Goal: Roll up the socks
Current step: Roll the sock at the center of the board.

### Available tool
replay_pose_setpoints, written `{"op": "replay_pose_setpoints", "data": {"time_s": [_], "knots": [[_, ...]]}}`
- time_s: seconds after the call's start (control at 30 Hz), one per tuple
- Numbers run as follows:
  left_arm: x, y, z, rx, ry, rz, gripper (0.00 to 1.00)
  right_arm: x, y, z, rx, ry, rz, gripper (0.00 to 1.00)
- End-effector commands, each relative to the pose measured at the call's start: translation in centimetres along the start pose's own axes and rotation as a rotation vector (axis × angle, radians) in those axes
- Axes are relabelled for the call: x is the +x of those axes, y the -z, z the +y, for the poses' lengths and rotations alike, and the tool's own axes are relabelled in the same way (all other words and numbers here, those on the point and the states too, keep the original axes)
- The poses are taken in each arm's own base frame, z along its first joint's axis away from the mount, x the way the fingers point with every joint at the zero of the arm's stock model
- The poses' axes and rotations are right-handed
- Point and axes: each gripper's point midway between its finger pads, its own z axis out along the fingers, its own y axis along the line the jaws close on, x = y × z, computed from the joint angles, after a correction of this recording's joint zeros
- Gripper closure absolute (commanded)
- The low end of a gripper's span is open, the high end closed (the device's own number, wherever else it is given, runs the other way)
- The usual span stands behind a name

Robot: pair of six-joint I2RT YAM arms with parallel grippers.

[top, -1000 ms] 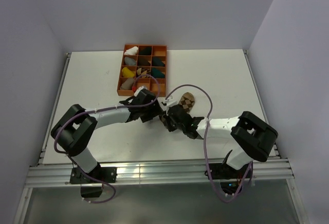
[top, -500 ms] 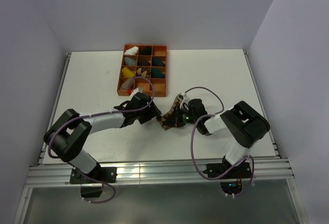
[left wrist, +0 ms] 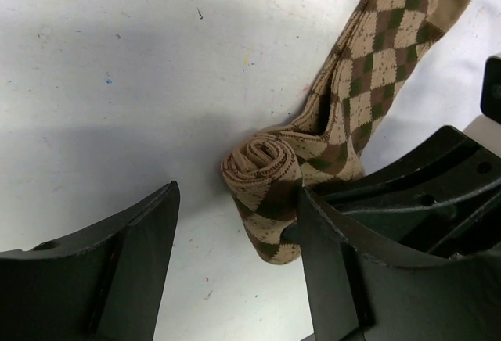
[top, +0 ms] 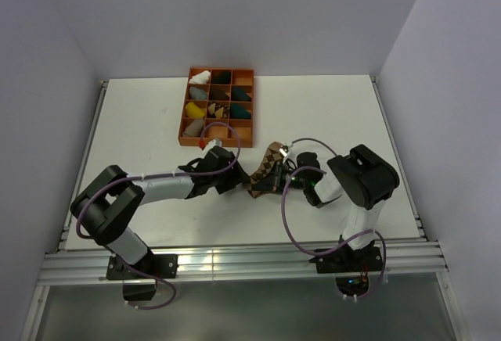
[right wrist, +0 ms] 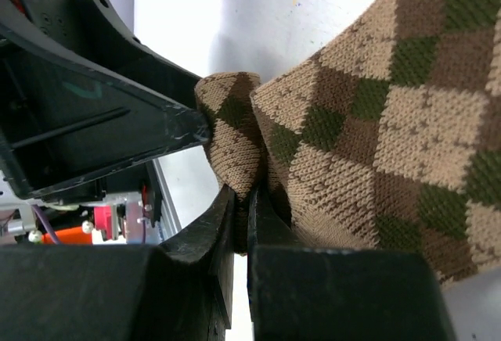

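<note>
Top view: tray (top: 221, 69) sits upper centre, on the far part of the surface (top: 141, 114), with bundles (top: 200, 77) in its compartments. Socks (top: 266, 167) lie on the surface below and right of the tray, mid-frame, between the two tools: left tool (top: 237, 178) to their left, right tool (top: 278, 178) to their right. Left wrist view: rolled end at centre, between the fingers (left wrist: 337, 255), just beside the right-hand one, apart from the left-hand one. The unrolled length runs to upper right. Right wrist view: fabric sits between the fingertips (right wrist: 223, 208), lower centre.
</note>
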Motion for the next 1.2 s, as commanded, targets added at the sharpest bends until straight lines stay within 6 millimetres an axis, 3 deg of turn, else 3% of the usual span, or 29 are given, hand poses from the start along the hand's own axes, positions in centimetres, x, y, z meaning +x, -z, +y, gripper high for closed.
{"op": "replay_pose_setpoints", "data": {"time_s": [0.0,0.37,0.47,0.67,0.73,0.87,0.97,1.0,1.07,1.1,1.13,1.17], "knots": [[0.0,-0.6,-1.0,0.031,0.029,-0.004,0.34,1.1,0.8,-1.4,0.063,-0.047,0.010,1.00],[0.4,-1.0,-1.5,0.049,0.023,0.005,0.38,1.8,1.1,-2.4,0.086,-0.126,0.012,1.00],[1.2,-1.4,-1.4,0.045,0.019,0.029,0.44,1.7,1.3,-2.4,0.092,-0.122,0.004,1.00],[1.5,-1.9,-1.8,0.047,-0.002,0.041,0.72,1.1,1.8,-2.4,0.143,-0.061,-0.007,0.98],[1.7,-2.0,-1.7,0.040,-0.014,0.046,0.85,0.6,1.9,-2.2,0.150,-0.026,-0.013,0.92],[1.6,-2.1,-1.8,0.026,-0.039,0.042,1.00,-0.4,2.6,-0.8,0.169,0.038,-0.018,0.71],[1.4,-2.0,-1.8,0.015,-0.055,0.036,1.00,-1.8,3.4,0.8,0.189,0.101,-0.033,0.64],[1.3,-1.9,-1.7,0.012,-0.058,0.030,1.00,-3.4,3.5,1.5,0.210,0.135,-0.069,0.63],[1.1,-1.9,-1.8,0.011,-0.070,0.027,1.00,-4.3,4.6,1.8,0.279,0.179,-0.077,0.61],[1.2,-1.9,-1.9,0.011,-0.072,0.030,1.00,-5.9,4.9,2.4,0.307,0.210,-0.112,0.60],[1.1,-1.9,-1.9,0.009,-0.076,0.031,1.00,-6.5,5.7,1.4,0.398,0.223,-0.129,0.59],[1.2,-2.0,-2.0,0.011,-0.079,0.034,1.00,-8.1,6.0,1.7,0.434,0.243,-0.162,0.59]]}}
